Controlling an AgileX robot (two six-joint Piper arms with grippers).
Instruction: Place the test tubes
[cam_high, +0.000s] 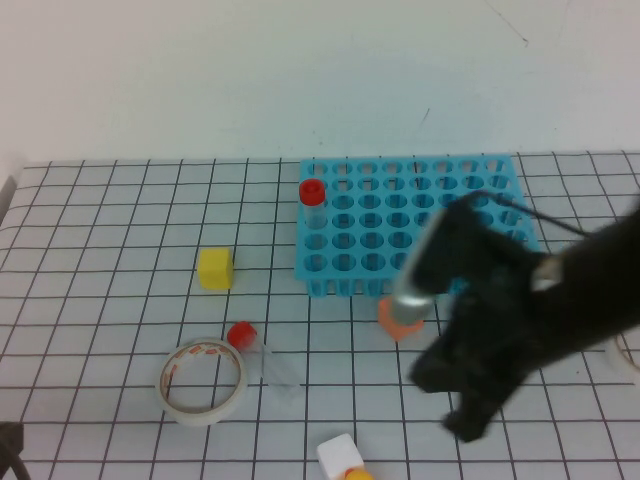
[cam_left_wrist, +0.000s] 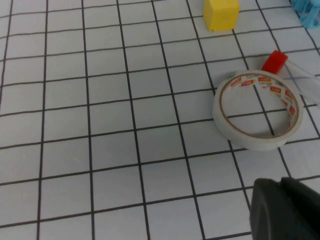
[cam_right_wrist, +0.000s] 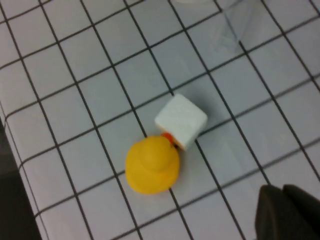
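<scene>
Bright, even light from above on the white worktop (cam_high: 100, 300) | faint, soft shadows under the duck (cam_right_wrist: 152, 167) and white cube (cam_right_wrist: 181, 121) near the right hand (cam_right_wrist: 283, 210) | right arm (cam_high: 560, 300) smeared and soft in high view | left hand (cam_left_wrist: 281, 205) dark, unfocused

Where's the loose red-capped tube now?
High view: the loose red-capped tube lies left of centre, touching the right of the tape roll. The left tool hangs near-left, the right tool right of centre, both open.
</scene>
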